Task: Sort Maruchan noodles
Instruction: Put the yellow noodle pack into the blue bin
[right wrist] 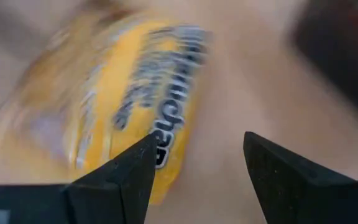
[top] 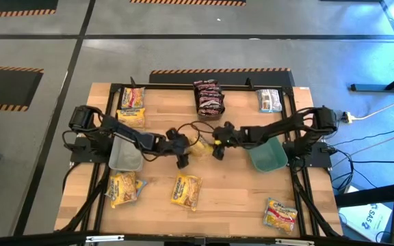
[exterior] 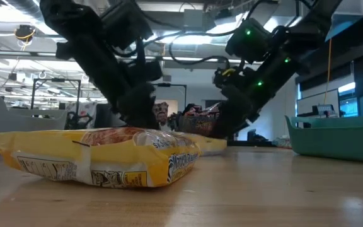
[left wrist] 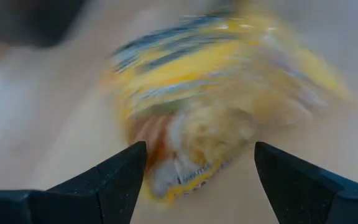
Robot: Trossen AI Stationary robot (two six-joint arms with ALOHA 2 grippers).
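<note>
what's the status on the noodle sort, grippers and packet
Left gripper and right gripper both open, flanking yellow noodle packet mid-table. Packet flat on table, ungripped. Nothing in the way.

on the yellow packet point(right wrist: 135, 106) in the right wrist view, dark letters read "…ruchan", partly blurred. print on the yellow packet point(exterior: 99, 157) in the low view reads "Maruchan".

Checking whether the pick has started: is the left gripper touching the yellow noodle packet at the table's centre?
Apart. In the left wrist view the left gripper has its fingers open on either side of the yellow packet, with the left fingertip overlapping the wrapper's edge in the picture.
</note>
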